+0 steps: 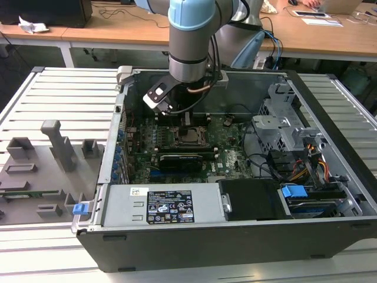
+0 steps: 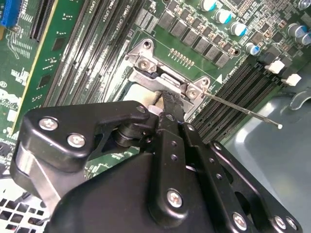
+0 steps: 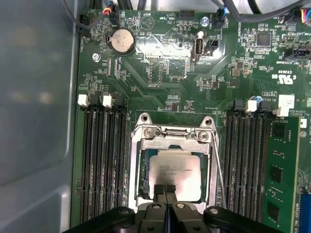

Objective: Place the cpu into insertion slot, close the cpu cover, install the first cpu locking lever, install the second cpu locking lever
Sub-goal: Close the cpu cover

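A slatted metal table point(image 1: 59, 88) carries an open desktop computer case point(image 1: 235, 242), seen in the exterior view with grey plastic fixtures point(image 1: 56, 147) beside it on that view's left. The robot arm point(image 1: 188, 35) reaches straight down into the case over the green motherboard point(image 3: 160, 73).

In the first wrist view, banks of long black memory slots point(image 3: 102, 160) flank the insertion slot point(image 3: 144, 182), and the cpu point(image 3: 177, 174) lies seated flat inside it, its pale metal face up. The cpu cover point(image 3: 165, 144) is folded down over the chip, which shows through the cover's central window.

The gripper point(image 3: 165, 190) hangs at the edge of the socket opposite the hinge, its jaws pressed together with nothing between them. In the second wrist view the fingertips point(image 2: 170, 103) sit right at the cover's rim; whether they actually touch the metal cannot be told.

A thin wire locking lever point(image 2: 243, 110) juts out from the socket corner across the neighbouring memory slots, apparently unlatched. A round coin cell battery point(image 3: 121, 40) sits well apart from the socket, near the case wall.
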`<state>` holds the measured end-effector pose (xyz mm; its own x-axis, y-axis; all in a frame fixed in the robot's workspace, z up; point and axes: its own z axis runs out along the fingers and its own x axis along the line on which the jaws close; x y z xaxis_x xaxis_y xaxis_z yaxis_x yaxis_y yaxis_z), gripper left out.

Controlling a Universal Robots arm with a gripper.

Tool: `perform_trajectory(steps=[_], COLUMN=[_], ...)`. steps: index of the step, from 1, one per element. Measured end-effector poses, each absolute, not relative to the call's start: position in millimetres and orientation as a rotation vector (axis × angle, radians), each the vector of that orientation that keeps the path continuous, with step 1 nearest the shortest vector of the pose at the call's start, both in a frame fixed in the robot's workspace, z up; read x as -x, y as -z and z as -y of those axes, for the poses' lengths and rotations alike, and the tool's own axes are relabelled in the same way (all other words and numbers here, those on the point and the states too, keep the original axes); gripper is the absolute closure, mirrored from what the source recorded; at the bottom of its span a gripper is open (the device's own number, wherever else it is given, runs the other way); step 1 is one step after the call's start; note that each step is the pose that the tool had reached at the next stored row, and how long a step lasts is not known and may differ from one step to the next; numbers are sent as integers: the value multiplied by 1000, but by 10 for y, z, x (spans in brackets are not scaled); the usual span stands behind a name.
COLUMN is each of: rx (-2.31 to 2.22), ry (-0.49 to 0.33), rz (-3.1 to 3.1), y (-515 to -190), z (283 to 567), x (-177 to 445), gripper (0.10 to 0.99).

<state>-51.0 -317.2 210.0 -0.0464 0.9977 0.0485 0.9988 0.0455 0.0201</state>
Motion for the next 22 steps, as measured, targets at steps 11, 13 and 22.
perform_trajectory(steps=[11,13,22], rx=[2149,2150,2152], ry=[100,102,104], rz=[2282,2283,2282], y=[-2044,-2043,-2173], z=[3206,3205,3203], x=[526,513,456], gripper=[980,980,980])
